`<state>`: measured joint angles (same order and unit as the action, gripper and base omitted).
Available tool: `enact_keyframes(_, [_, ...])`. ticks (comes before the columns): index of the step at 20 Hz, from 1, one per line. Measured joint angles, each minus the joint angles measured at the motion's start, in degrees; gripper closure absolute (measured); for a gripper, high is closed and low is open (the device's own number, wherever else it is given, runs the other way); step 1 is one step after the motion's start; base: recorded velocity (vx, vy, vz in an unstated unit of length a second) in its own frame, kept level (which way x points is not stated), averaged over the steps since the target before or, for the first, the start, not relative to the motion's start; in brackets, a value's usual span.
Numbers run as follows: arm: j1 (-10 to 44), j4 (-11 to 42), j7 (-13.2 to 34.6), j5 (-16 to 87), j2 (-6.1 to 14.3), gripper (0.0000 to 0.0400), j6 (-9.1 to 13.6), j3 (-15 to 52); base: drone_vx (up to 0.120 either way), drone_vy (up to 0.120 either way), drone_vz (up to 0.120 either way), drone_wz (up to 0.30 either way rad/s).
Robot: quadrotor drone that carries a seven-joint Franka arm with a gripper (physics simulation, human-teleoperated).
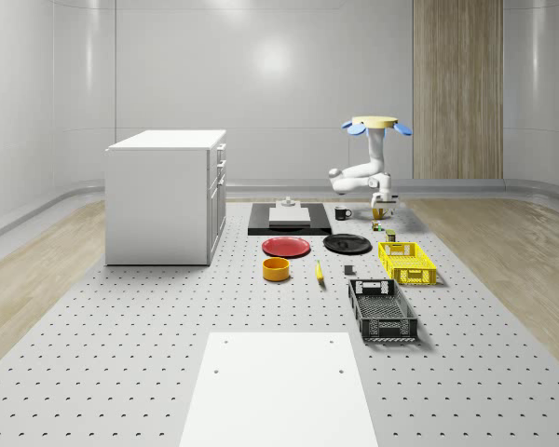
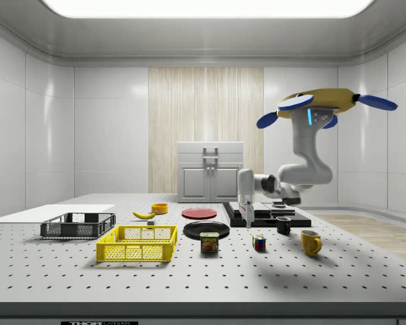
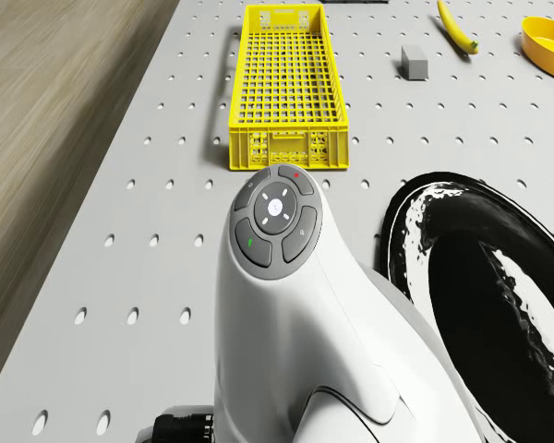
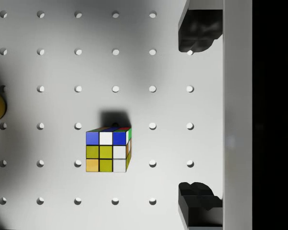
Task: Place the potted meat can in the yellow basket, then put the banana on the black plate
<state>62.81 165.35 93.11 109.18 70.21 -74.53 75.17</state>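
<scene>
Still, Rubik's cube beside end effector [image 2: 245, 215].

arm [image 3: 286, 323] over table [image 3: 148, 212] | yellow basket [image 3: 284, 88] beyond | black plate [image 3: 485, 268] beside | banana [image 3: 457, 28] far

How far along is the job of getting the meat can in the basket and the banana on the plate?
Nothing is done yet. The potted meat can stands on the table beside the yellow basket, and the banana lies off the black plate. The drone hovers, its open pincer above the Rubik's cube, holding nothing. Both placements remain.
</scene>
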Motion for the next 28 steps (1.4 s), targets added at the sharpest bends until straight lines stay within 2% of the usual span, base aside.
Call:
enact_keyframes(5, [0.4, -0.1, 0.4, -0.6, 1.3, 0.0000, -1.2, 0.3, 0.120, 0.000, -0.104, 0.000])
enact_keyframes(28, [1.8, -0.4, 1.6, -3.0, 6.3, 0.0000, -5.9, 1.5, 0.120, -0.007, 0.000, 0.000])
